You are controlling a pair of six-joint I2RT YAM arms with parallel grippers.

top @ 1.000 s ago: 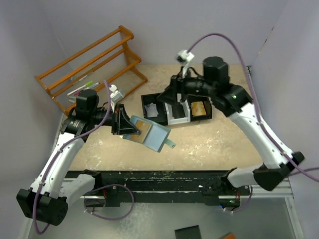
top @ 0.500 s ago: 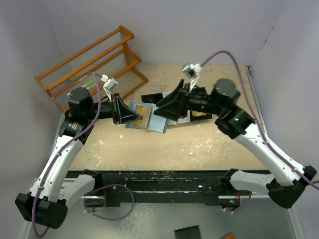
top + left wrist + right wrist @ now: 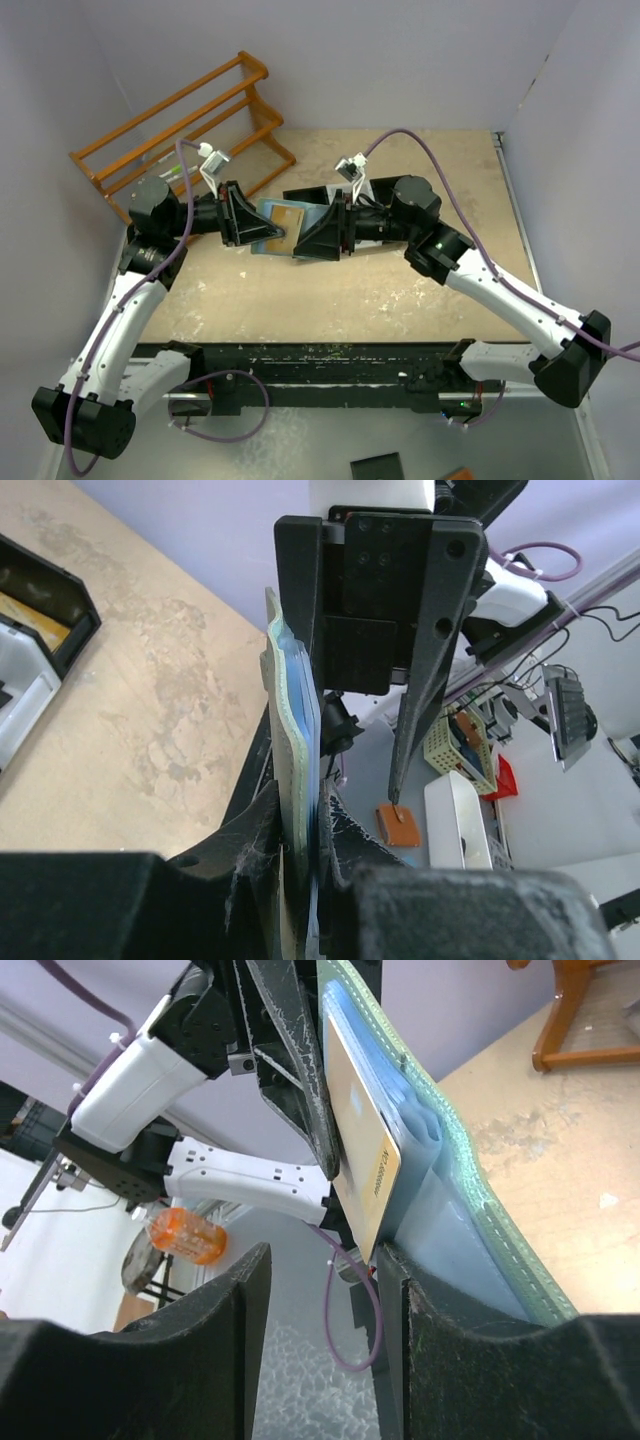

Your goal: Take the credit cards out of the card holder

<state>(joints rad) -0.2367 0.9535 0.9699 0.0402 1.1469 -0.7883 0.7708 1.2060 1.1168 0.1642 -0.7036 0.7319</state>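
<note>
Above beige tabletop [image 3: 420,290], from overhead: clamps the card holder [image 3: 312,214] aloft in left gripper [image 3: 268,232], facing right gripper [image 3: 300,246]; left wrist: shows card holder edge-on, pinched tight; right wrist: straddles tan credit card [image 3: 360,1150] with jaws apart.

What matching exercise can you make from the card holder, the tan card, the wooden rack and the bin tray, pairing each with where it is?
1 card holder
2 tan card
3 wooden rack
4 bin tray

A standing at the back left, by the wall
B pinched in the left gripper
C lying on the table, partly hidden
D poking out of a light blue pocket

Pairs: 1-B, 2-D, 3-A, 4-C
</note>
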